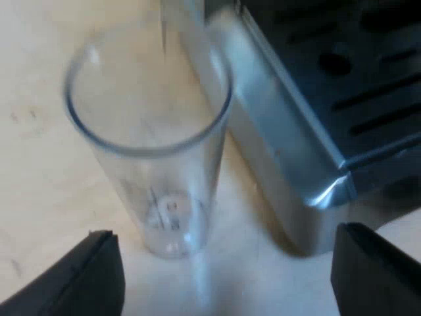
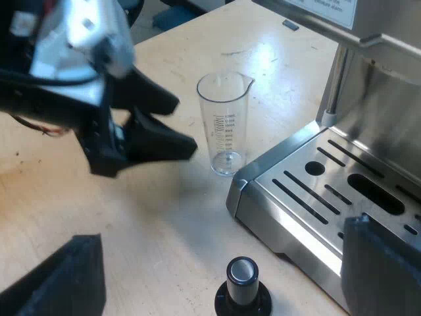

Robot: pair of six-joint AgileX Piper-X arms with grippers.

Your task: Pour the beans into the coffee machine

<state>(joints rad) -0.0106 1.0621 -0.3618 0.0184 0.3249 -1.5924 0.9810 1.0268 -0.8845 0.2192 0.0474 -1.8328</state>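
1. Left tool (image 1: 225,237): two black fingers, spread wide, with nothing between them. It hangs low over the surface (image 2: 164,224) and is aimed at the measuring glass (image 1: 154,145). In the right wrist view its fingertips stand near the side of the glass, apart from it and not touching.
2. Measuring glass: clear, tall and slightly narrower toward the base, with a pouring lip on the rim and a printed scale down one side. It stands upright on the surface just beside the corner of the espresso machine (image 2: 316,197), with a narrow gap between the two. It is see-through down to its base. Neither tool holds it.
3. Surface: a pale, wood-toned top with a few small marks. It carries the glass, the machine and the tamper (image 2: 242,289).
4. Espresso machine: brushed steel. At its front is the drip tray, with long slots and one round hole, its rounded corner nearest the glass. A slim steel tube rises behind the tray toward the upper housing. The housing bears a white label too small to read.
5. Tamper: black, with a round flared base and a shiny top. It stands upright on the surface near the tray's front corner, apart from it and untouched.
6. Right tool (image 2: 220,237): two black fingers, spread wide and gripping nothing. One finger is over bare surface, the other over the drip tray.
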